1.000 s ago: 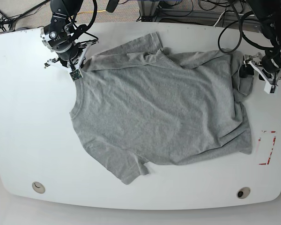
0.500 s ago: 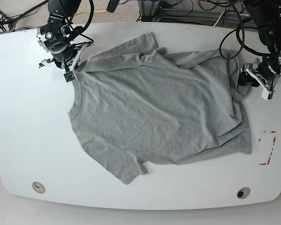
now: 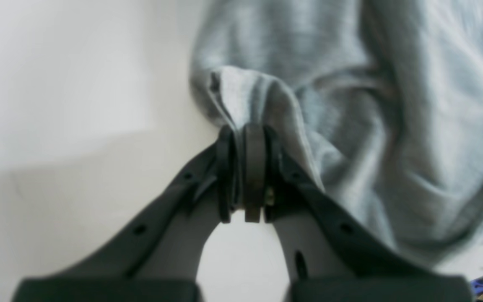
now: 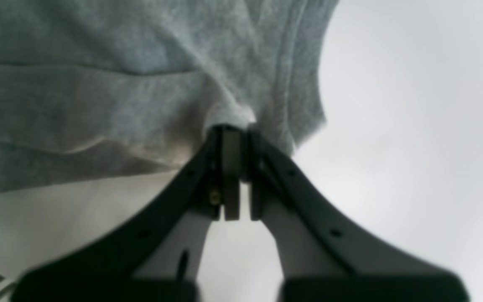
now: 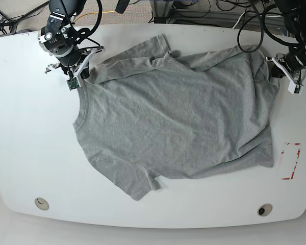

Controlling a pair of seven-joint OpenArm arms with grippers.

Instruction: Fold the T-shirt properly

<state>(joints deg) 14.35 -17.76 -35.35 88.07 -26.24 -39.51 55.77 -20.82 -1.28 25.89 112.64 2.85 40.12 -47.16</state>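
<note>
You see the T-shirt [image 5: 176, 115] spread across the white table [image 5: 25, 143]. The left gripper [image 3: 245, 138] pinches a bunched fold of its edge. The right gripper [image 4: 235, 134] is clamped on the fabric near the collar.

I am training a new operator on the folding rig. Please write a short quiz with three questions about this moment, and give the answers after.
1. True or false: both grippers are shut on the T-shirt.
2. Which part lies nearest the front edge of the table in the base view? A) the collar B) one sleeve C) the hem
3. Fill in: the red marking on the table lies beside the shirt's ____ end.

Key
1. True. The left gripper and the right gripper each pinch a bunch of grey cloth.
2. B. One sleeve reaches furthest toward the front.
3. Hem, below the arm with the left wrist camera.
</note>
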